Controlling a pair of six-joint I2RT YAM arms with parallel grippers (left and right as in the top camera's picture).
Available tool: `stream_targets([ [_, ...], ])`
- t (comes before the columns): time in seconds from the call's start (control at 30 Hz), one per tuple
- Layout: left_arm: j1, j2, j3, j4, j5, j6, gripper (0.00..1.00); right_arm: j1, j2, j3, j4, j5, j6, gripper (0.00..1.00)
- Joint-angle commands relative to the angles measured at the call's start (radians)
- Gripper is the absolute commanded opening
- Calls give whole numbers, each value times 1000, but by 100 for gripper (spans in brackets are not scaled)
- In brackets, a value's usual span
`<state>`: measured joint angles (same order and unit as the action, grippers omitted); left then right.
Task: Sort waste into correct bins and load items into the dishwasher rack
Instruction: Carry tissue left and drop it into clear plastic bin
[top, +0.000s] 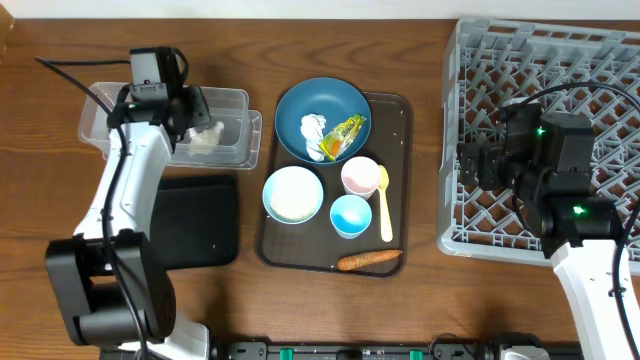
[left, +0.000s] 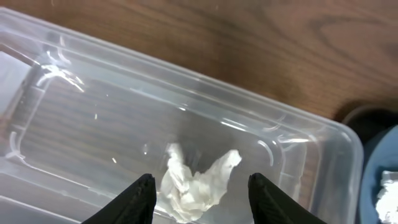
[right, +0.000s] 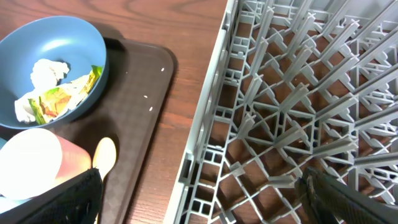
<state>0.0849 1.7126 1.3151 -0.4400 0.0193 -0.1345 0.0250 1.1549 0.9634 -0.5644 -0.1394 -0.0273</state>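
Waste-sorting step: the crumpled tissue (left: 196, 182) lies toward the clear tub's (left: 298, 134) right end between the left gripper's (left: 201, 180) parted, empty fingers, while the right gripper (right: 199, 180) gapes empty over the dishwasher rack's (right: 292, 93) left edge; next, I'd say, lift clear for the wrapper (top: 345, 132).

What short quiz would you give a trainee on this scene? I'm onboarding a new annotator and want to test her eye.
1. True or false: the crumpled tissue lies inside the clear tub.
2. The carrot piece lies on: A) the brown serving tray B) the black tray C) the dishwasher rack.
3. Short answer: how do the jaws of the left gripper stand?
Key: 1 true; 2 A; 3 open, one on either side of the tissue.
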Motion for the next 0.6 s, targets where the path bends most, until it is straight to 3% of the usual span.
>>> stream_targets([
  [0.0,-34,-72,11,11,-1,-2,51,6,-3,22,0,-7,-11,99],
  [0.27,-211,-37,11,21,-1,-2,56,6,-3,22,3,-7,-11,99],
  [0.57,-383,132,11,130,-1,-2,66,6,-3,22,-4,-7,-11,99],
])
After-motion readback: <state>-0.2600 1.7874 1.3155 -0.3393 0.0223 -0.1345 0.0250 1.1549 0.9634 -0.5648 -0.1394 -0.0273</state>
